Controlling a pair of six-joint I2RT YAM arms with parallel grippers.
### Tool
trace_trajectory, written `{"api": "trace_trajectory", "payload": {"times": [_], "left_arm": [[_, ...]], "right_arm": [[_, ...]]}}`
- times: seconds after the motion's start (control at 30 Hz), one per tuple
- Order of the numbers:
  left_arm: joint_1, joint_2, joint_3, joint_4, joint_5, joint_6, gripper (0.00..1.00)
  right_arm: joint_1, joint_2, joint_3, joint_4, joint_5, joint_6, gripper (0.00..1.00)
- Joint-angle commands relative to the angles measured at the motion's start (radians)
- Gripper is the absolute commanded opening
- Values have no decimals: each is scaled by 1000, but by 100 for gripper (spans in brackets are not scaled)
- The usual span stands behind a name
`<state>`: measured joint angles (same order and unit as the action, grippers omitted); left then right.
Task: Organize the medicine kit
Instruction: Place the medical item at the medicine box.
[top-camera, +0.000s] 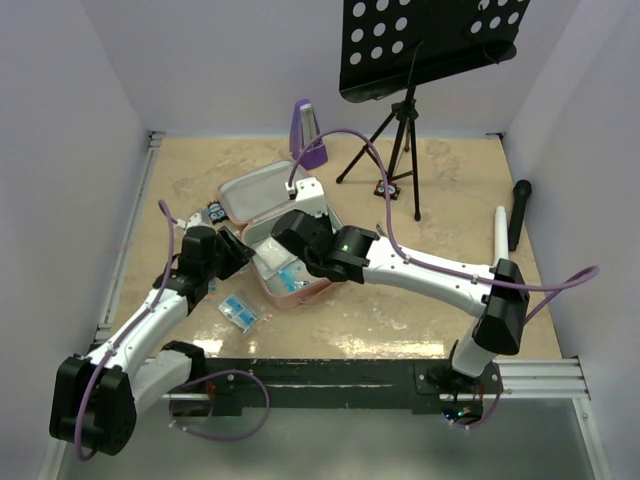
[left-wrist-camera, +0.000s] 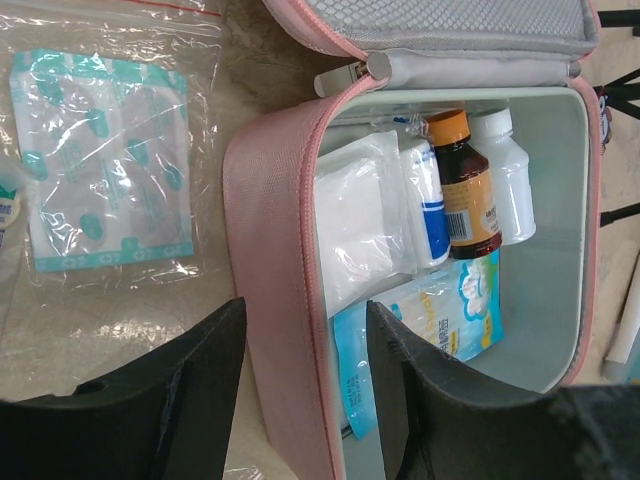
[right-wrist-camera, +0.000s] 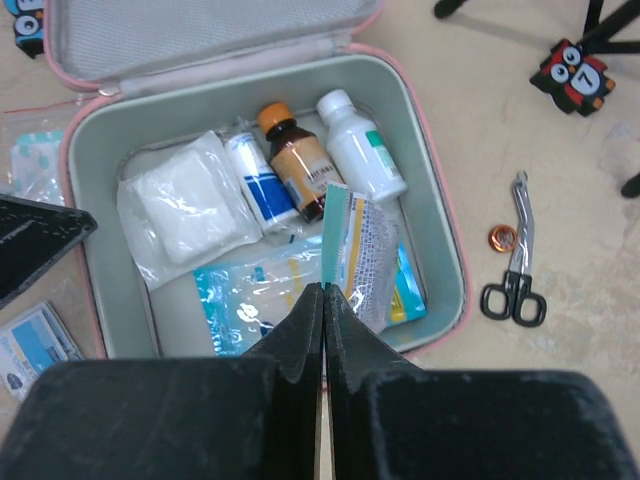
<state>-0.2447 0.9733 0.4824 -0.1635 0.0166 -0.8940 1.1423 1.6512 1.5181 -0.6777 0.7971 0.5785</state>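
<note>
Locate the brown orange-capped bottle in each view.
Top external: not discernible; the right arm covers that part of the medicine kit.
Left wrist: brown bottle upper centre-right, inside the kit.
Right wrist: brown bottle upper centre, inside the kit.
Shared landmark: the kit's pink wall.

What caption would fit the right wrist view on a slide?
Right end effector, shut on a plaster packet, poised over the open pink medicine kit holding bottles and gauze.
</note>
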Motion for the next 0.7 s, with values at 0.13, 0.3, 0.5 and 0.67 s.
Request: {"api": "trace_trajectory", "payload": {"times": [0.13, 0.3, 0.5, 0.67], "left_arm": [[-2, -4, 74, -24, -59, 36, 56], [-1, -21, 102, -59, -90, 36, 57], [4, -44, 114, -87, -132, 43, 57], [5, -62, 104, -99, -141, 38, 58]], "right_arm": [[-24, 38, -4, 266, -135, -189, 0], [-41, 30, -68, 398, -359, -256, 0], [-41, 22, -116, 471, -487, -328, 0], [-44, 33, -139, 492, -597, -364, 0]]}}
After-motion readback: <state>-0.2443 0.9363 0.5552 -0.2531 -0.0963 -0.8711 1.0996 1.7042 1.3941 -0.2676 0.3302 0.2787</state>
